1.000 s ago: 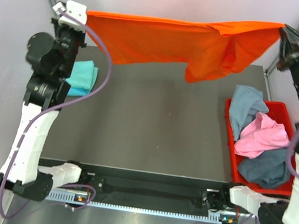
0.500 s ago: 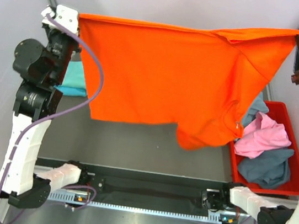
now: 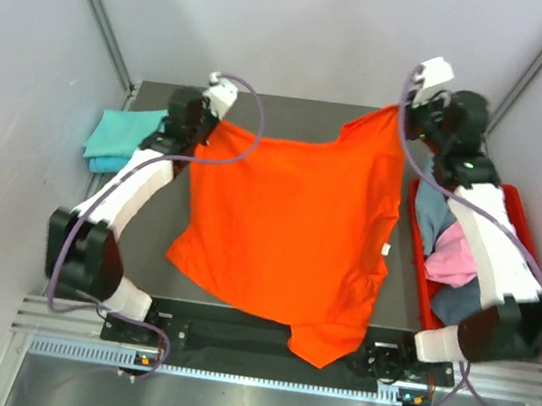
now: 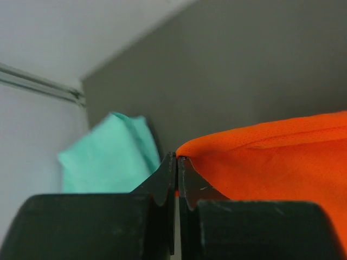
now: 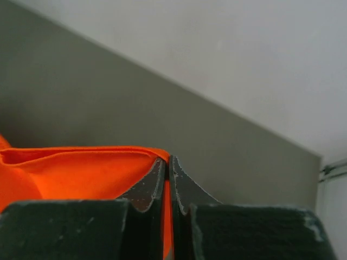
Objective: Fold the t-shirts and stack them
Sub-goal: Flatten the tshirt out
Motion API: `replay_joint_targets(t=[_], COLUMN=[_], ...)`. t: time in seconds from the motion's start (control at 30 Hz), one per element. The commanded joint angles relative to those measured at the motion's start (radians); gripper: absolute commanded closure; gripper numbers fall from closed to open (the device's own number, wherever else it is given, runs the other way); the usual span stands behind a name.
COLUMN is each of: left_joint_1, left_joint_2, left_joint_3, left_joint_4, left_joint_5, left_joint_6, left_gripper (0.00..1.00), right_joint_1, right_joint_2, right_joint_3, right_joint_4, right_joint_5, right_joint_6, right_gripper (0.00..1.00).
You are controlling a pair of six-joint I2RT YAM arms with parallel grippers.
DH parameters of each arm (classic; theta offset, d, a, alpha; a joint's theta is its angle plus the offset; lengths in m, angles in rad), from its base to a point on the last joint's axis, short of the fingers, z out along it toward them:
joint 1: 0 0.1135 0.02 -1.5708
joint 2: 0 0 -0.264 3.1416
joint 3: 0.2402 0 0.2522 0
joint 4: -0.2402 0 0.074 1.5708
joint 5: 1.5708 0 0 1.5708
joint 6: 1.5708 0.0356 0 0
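The bright orange t-shirt [image 3: 287,231] is held spread out above the table, its near end hanging past the front edge and a small white label [image 3: 384,247] showing on its right side. My left gripper [image 3: 216,123] is shut on the shirt's far left corner [image 4: 260,162], its tips [image 4: 177,157] pinching the cloth. At the far right corner [image 5: 70,168] my right gripper [image 3: 404,116] is shut on a sleeve end, with orange cloth between its tips [image 5: 168,158]. A folded teal t-shirt [image 3: 119,136] lies at the table's left edge [image 4: 108,160].
A red bin [image 3: 523,212] at the right holds a pink shirt [image 3: 449,263] and grey-blue shirts [image 3: 433,211], partly hidden by my right arm. Grey walls and frame posts close in the back and sides.
Both arms have come down from holding the orange shirt stretched high in the air to lower over the far part of the table. The shirt is still held in the air over the tabletop.
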Motion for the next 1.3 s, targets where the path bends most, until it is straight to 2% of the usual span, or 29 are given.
replay_joint_targets(t=[0.0,0.07,0.23,0.27,0.33,0.37,0.4,0.47,0.63,0.83,1.03,1.13,1.27], left_joint_1=[0.012,0.022,0.046,0.051,0.055,0.055,0.058,0.061,0.074,0.080,0.092,0.098,0.103], left_joint_2=[0.147,0.296,0.613,0.649,0.741,0.767,0.792,0.845,0.878,0.856,0.856,0.890,0.902], left_joint_3=[-0.023,0.017,0.300,0.348,0.477,0.515,0.584,0.635,0.676,0.627,0.603,0.644,0.657], left_joint_4=[0.129,0.167,0.167,0.161,0.149,0.149,0.121,0.115,0.129,0.133,0.172,0.156,0.149], left_joint_5=[0.009,0.005,-0.021,-0.021,-0.029,-0.040,-0.055,-0.070,-0.103,-0.127,-0.153,-0.170,-0.211], left_joint_6=[0.026,0.021,-0.009,-0.014,-0.008,-0.002,0.010,0.018,0.012,-0.029,-0.057,-0.058,-0.068], left_gripper=[1.00,1.00,1.00,1.00,1.00,1.00,1.00,1.00,1.00,1.00,1.00,1.00,1.00], right_joint_1=[-0.010,-0.010,-0.007,-0.009,-0.012,-0.015,-0.015,-0.015,-0.013,-0.007,-0.006,-0.007,0.008], right_joint_2=[0.162,0.315,0.611,0.709,0.805,0.890,0.931,1.021,1.080,1.058,1.046,1.104,1.201], right_joint_3=[-0.040,0.010,0.252,0.362,0.489,0.620,0.683,0.821,0.873,0.785,0.773,0.874,0.978], right_joint_4=[0.142,0.157,0.142,0.118,0.087,0.056,0.047,0.048,0.121,0.130,0.124,0.144,0.165], right_joint_5=[-0.027,-0.023,0.016,0.040,0.059,0.059,0.063,0.083,0.117,0.140,0.154,0.164,0.155], right_joint_6=[0.014,0.032,0.048,0.042,0.045,0.046,0.043,0.030,0.014,0.023,0.005,-0.029,0.023], right_gripper=[1.00,1.00,1.00,1.00,1.00,1.00,1.00,1.00,1.00,1.00,1.00,1.00,1.00])
